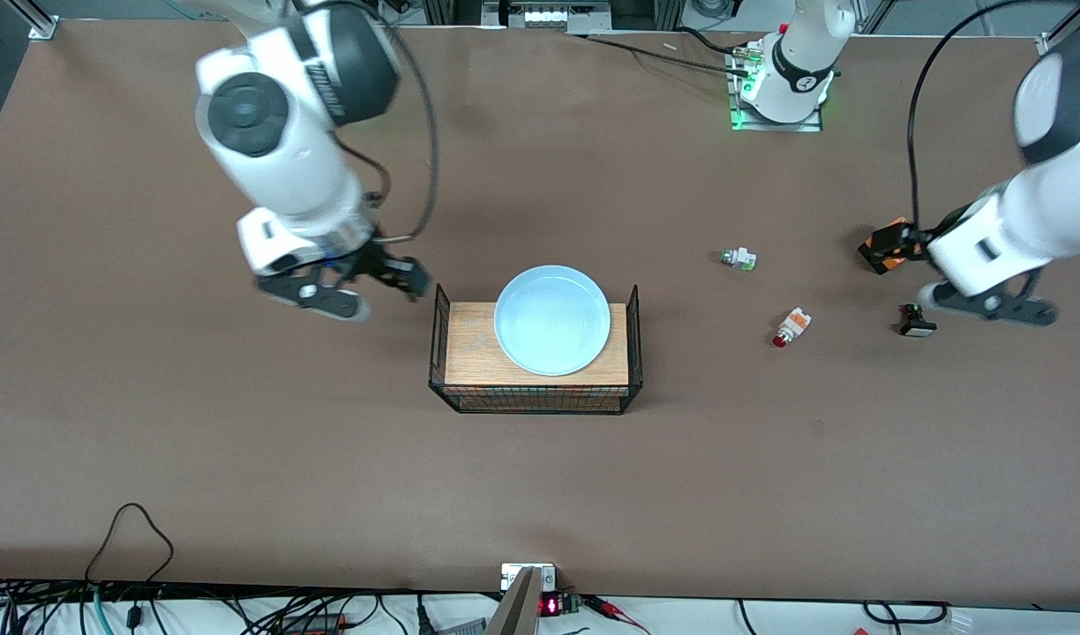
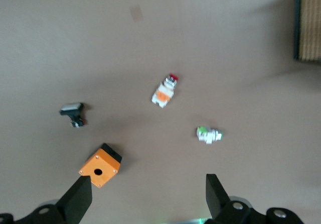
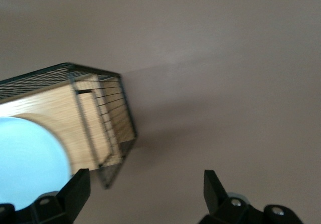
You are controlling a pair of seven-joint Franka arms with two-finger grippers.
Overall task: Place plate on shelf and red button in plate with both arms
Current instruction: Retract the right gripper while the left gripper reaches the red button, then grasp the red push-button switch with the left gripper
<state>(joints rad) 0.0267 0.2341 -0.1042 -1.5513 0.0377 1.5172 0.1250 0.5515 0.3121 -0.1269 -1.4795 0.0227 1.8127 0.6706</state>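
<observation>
A: Plate (image 1: 552, 320) position?

B: On the wooden board (image 1: 469, 344) in the wire rack (image 1: 534, 401), mid-table, about midway between the robots' edge and the front camera's edge. It covers most of the board's depth and sits flat, so that half of the job looks done.

A: Right gripper (image 1: 363, 287)?

B: Beside the rack's end, on the right arm's side. Jaws spread, nothing between them in its wrist view (image 3: 143, 194). My reading: it has nothing to hold there and is free.

A: Button (image 1: 791, 327)?

B: Lying on its side on the bare tabletop (image 1: 240, 485), toward the left arm's end, well apart from the rack. Red cap points toward the front edge. A green-tipped switch (image 1: 738, 258) lies nearer the robots' edge; a black part (image 1: 916, 320) and an orange box (image 1: 888, 245) lie closer to the left arm's end.

A: Left gripper (image 1: 990, 304)?

B: Over that end of the table, just beside the black part. Jaws apart and empty (image 2: 145, 196). The button shows ahead in its wrist view (image 2: 164, 91), so a pick looks to be next; not yet started.
</observation>
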